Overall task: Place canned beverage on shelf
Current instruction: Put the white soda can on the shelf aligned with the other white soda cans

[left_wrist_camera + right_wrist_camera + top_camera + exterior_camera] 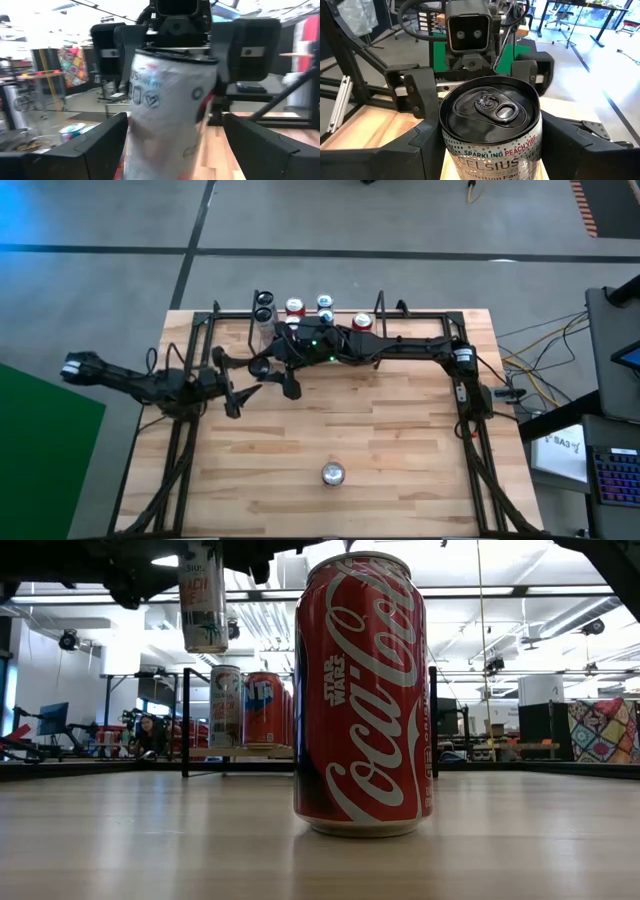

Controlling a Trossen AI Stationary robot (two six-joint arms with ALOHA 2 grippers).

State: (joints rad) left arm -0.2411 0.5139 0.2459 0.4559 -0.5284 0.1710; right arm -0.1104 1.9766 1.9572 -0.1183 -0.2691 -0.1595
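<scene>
Celsius can (490,125) clamped between right gripper (490,150) fingers, lifted near table's (400,430) back edge; label "SPARKLING PEACH VIBE". Left gripper (232,402) released.

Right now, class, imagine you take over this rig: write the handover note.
Right gripper: shut on the Celsius can, held in the air in front of the shelf.
Left gripper: open, facing that can, not gripping it.
The shelf, at the table's far edge, already holds several cans.
Coca-Cola can: stands alone near the front edge.
Done: Celsius can is off the table.
Left: carry it to the shelf, set it down, release; the Coca-Cola can perhaps next.
</scene>
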